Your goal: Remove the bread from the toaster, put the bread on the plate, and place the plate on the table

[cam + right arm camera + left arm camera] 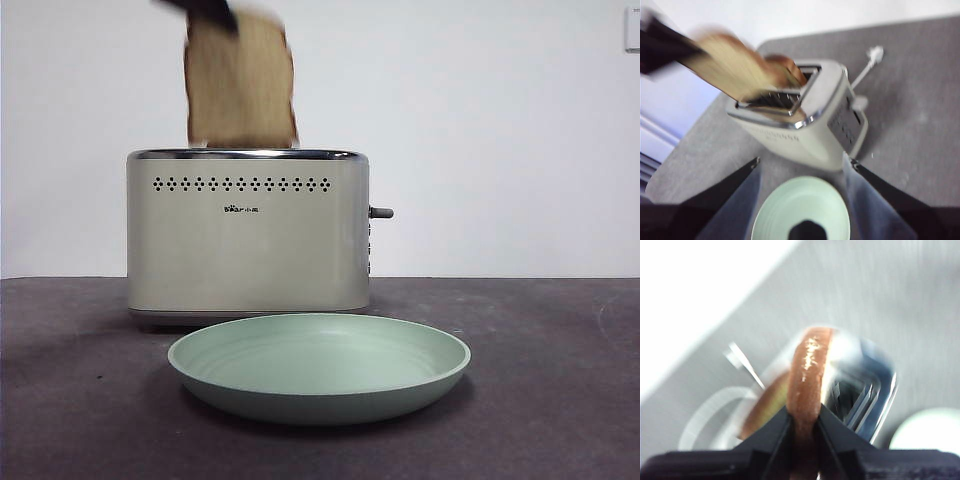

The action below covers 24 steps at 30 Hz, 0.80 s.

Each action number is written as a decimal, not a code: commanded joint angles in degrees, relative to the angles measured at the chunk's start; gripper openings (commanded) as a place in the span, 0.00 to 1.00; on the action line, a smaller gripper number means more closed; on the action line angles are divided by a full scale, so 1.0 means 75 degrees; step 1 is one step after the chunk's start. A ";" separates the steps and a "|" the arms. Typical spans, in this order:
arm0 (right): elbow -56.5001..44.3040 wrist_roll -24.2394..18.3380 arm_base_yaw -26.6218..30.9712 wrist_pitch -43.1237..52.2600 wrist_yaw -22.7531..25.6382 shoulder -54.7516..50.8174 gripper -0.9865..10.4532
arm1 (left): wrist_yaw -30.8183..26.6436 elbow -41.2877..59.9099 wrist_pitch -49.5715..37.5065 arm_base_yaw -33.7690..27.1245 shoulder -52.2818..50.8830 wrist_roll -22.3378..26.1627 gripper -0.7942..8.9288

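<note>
Only one marking found: a small dark logo (pixel 241 209) on the front face of the toaster (pixel 247 235), just below the row of small holes, at about 12 o'clock from the face's centre. Letters too small to read with certainty. No other text legible.

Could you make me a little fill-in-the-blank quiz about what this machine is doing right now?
1. The left hand is shut on the ____.
2. The bread is held just above the ____.
3. The green plate is ____, with nothing on it.
4. The right hand hangs with its jaws ____.

Missing words: bread; toaster; empty; open
</note>
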State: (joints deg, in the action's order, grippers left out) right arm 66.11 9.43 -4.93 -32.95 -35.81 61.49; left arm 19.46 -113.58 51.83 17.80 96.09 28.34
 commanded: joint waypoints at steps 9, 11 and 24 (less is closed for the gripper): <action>0.0023 -0.0819 -0.0146 -0.1719 0.0023 0.0871 0.33 | -0.0790 -0.0105 0.0571 0.0038 -0.1912 -0.2250 0.07; 0.0023 -0.0927 -0.0259 -0.1813 0.0035 0.1026 0.33 | -0.0985 -0.0105 0.1081 0.0114 -0.2145 -0.2384 0.07; 0.0020 -0.1020 -0.1239 -0.1824 0.1265 0.2203 0.33 | -0.1635 0.1635 0.1510 0.0685 -0.4479 -0.3348 0.07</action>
State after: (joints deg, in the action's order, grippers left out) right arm 66.11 2.31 -13.87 -46.72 -26.52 77.38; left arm 8.60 -103.11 63.81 22.72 64.90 6.00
